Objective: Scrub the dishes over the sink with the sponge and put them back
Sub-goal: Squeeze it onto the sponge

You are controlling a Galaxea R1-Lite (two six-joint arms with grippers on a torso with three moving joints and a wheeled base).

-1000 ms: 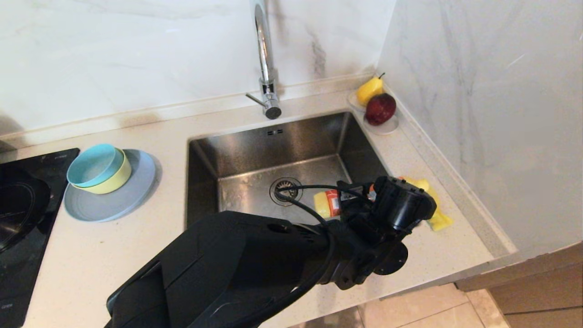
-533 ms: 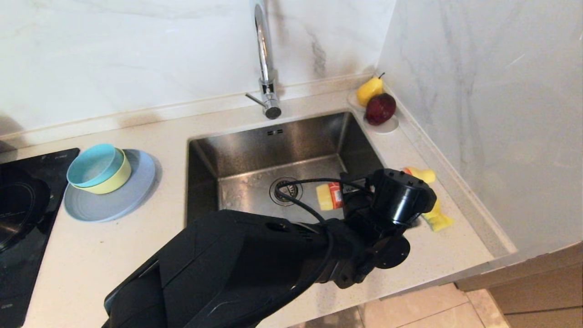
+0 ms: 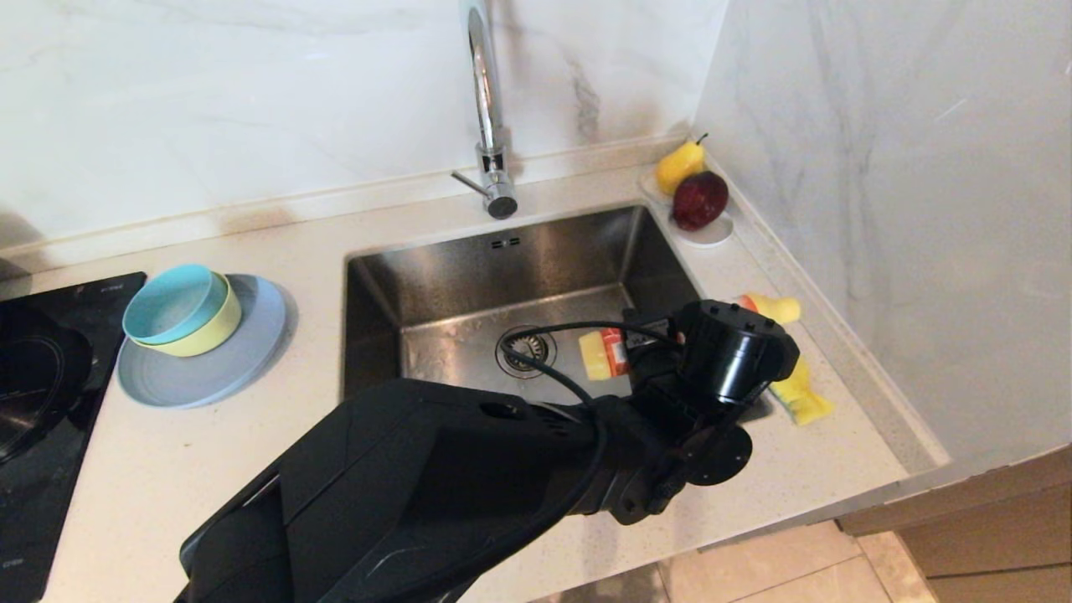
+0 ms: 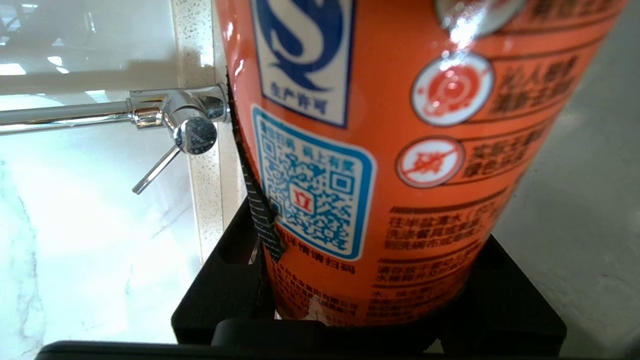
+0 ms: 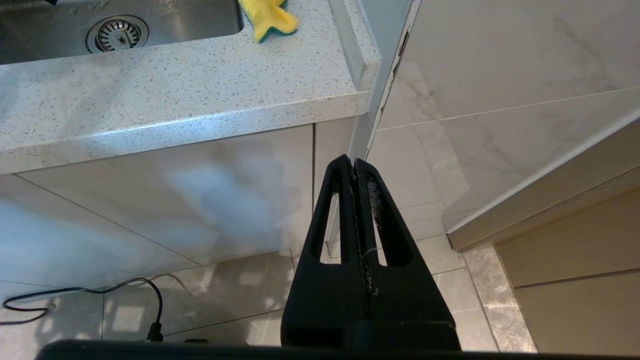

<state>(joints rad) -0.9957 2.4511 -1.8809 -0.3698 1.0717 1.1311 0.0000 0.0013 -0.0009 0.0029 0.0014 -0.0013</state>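
My left gripper (image 4: 370,240) is shut on an orange detergent bottle (image 4: 400,150), which fills the left wrist view. In the head view its yellow cap (image 3: 769,309) shows beyond my wrist, at the right rim of the steel sink (image 3: 469,285). The yellow sponge (image 3: 802,398) with a green underside lies on the counter right of the sink, just this side of the bottle's cap, and the right wrist view shows the sponge (image 5: 270,17) too. A teal bowl (image 3: 172,301) sits in a pale yellow bowl (image 3: 213,331) on the grey-blue plate (image 3: 209,373), left of the sink. My right gripper (image 5: 354,162) hangs shut and empty in front of the counter, above the height of its top.
A chrome faucet (image 3: 490,126) stands behind the sink. A white dish (image 3: 712,239) with a pear and an apple sits in the back right corner. A black cooktop (image 3: 42,377) lies at the far left. A marble wall (image 3: 879,209) closes the right side.
My left gripper has lifted the detergent bottle a little and carried it toward the back of the counter, uncovering more of the sponge. The right arm has not moved.
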